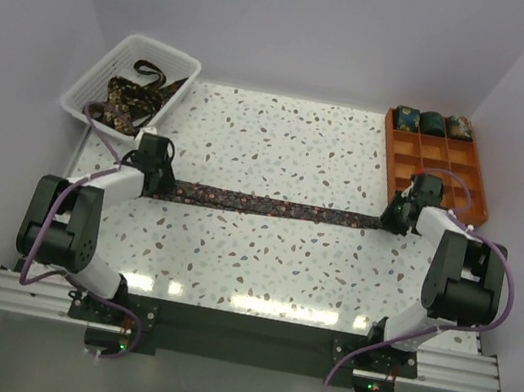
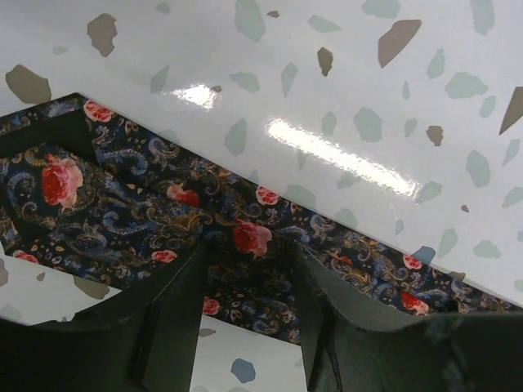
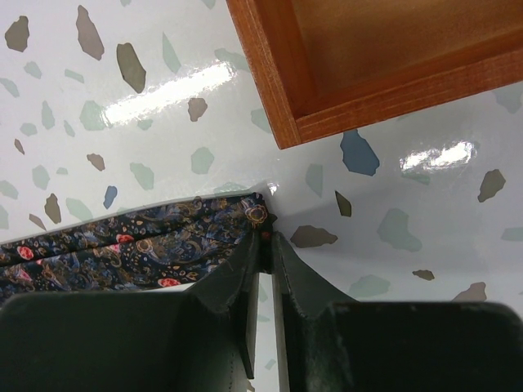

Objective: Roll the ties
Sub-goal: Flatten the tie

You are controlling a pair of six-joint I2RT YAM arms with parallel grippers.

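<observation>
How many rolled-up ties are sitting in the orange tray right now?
3. All are in the far row of the orange tray, one per compartment: left roll, middle roll, right roll. The tray's near-left corner is empty.

Here's the table [image 1: 261, 257], a glossy white top speckled with grey, brown and blue flecks, with bright streaks of light bouncing off it along the near side. Far left corner, a white mesh basket [image 1: 95, 75], sitting at an angle to the table's edges. Over at the far right, an orange gridded tray [image 1: 441, 157], split into small square compartments, several showing bare floors. From the right wrist view, one wooden-looking corner of that tray [image 3: 270, 73] rests flat on the speckled surface. Plain pale walls [image 1: 303, 21] close in on the left, far and right. Along the near edge runs a silver metal rail [image 1: 21, 294].
</observation>
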